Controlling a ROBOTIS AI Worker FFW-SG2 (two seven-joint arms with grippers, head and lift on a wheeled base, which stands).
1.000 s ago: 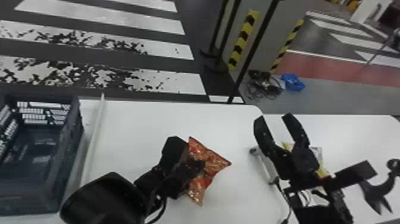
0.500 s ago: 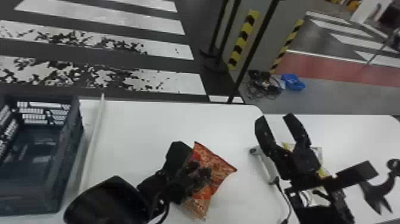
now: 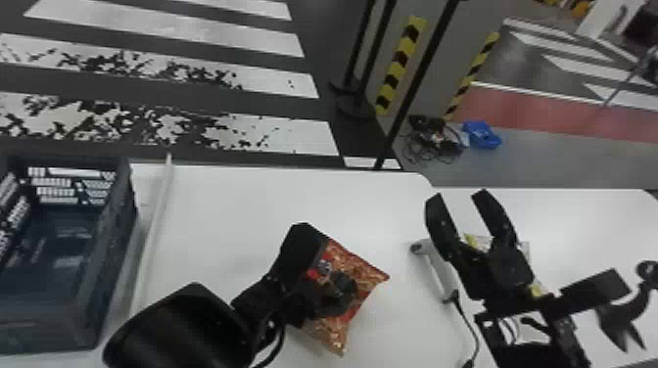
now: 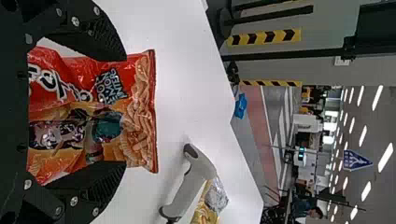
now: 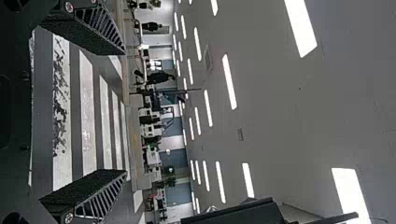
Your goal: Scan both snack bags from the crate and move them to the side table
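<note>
My left gripper [image 3: 327, 262] is above the white table's middle, opening around the red-orange snack bag [image 3: 360, 274]. In the left wrist view, the two fingers of the left gripper [image 4: 124, 111] stand apart at opposite edges of the red bag [image 4: 140, 102], its printed face showing between them. The right gripper [image 3: 458, 195] stands open over the side table, as does the right gripper [image 5: 124, 112] in its wrist view, nothing between its fingers. Behind it lies the partly hidden yellow snack bag [image 3: 537, 288]; the left wrist view shows this yellow bag [image 4: 203, 210] beside the scanner [image 4: 191, 184].
The dark crate [image 3: 117, 274] stands at the far left, beside a long pale bar [image 3: 152, 240]. The scanner [image 3: 438, 269] and its cable lie near the seam between the white table [image 3: 235, 210] and the side table [image 3: 602, 220], close to my right arm.
My left gripper has shifted slightly right, opening around the red bag, and more of the bag's face has come into sight. The right arm has kept its place.
</note>
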